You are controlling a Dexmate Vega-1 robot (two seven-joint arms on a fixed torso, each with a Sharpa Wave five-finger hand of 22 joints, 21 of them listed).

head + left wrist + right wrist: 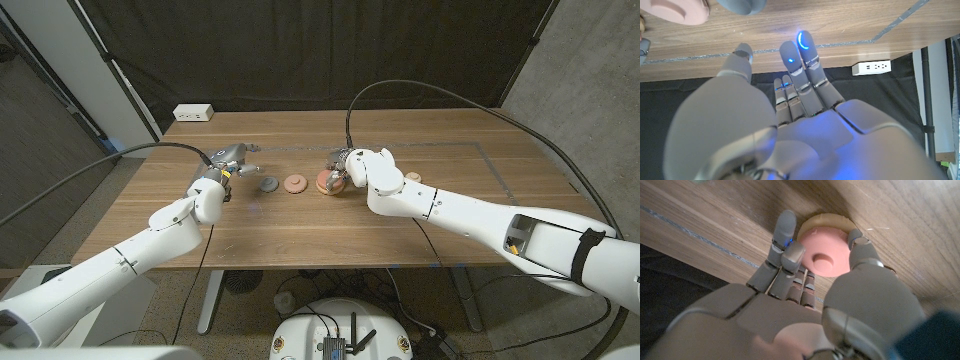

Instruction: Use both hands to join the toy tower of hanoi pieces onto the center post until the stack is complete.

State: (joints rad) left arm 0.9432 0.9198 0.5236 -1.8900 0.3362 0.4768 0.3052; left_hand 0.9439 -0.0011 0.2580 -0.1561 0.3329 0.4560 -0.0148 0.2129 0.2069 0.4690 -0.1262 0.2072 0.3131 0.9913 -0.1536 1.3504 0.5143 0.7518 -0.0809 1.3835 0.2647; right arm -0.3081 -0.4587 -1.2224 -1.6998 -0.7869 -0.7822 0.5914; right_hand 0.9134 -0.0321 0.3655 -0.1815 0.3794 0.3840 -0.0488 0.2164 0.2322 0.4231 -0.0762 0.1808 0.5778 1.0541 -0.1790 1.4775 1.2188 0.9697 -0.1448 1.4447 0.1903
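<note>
Your right hand (345, 172) reached over the pink disc (825, 257); your left hand (228, 160) hung spread, holding nothing.
From the head view, the grey disc (268, 185) and another pink disc (295, 184) lay on the table (300, 230) between your hands. The right wrist view showed fingers (785, 235) at the edge of that pink disc atop a tan disc (827, 219).

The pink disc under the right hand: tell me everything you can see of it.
The pink disc is round, smooth and matte, plastic by the look of it, with a round raised knob at its centre. It lies flat on a wider tan disc, whose rim shows around its far side, on the wooden table. The right hand reaches over it, fingers along one edge and thumb at the opposite edge. Whether they press on it cannot be told.
</note>
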